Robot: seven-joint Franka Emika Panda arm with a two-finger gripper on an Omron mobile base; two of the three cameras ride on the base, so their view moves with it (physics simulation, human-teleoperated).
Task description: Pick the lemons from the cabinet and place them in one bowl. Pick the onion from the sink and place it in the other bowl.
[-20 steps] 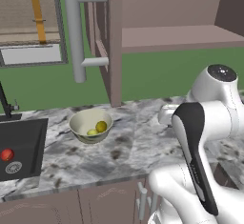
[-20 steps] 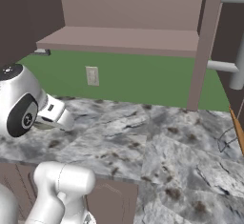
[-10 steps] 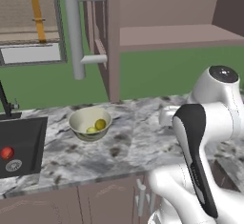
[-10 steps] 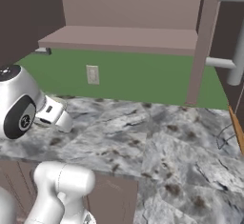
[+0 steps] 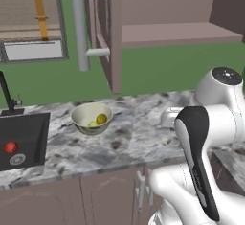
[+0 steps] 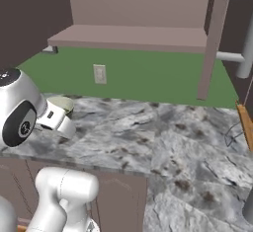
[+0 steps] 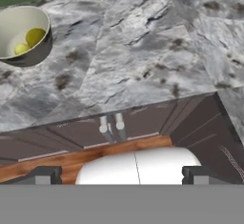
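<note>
Your base has crept left, shifting the scene right. The pincer [image 7: 122,174] hangs released, empty, above the bench [image 5: 139,138]; both lemons [image 5: 97,120] sit in the bowl [image 5: 92,118]; farther left, the onion [image 5: 10,147] waits in the sink [image 5: 28,133].

Two base views from behind, sharing marble counter [image 5: 139,138] and cabinet [image 5: 167,32], hand view down on counter's front edge.
</note>
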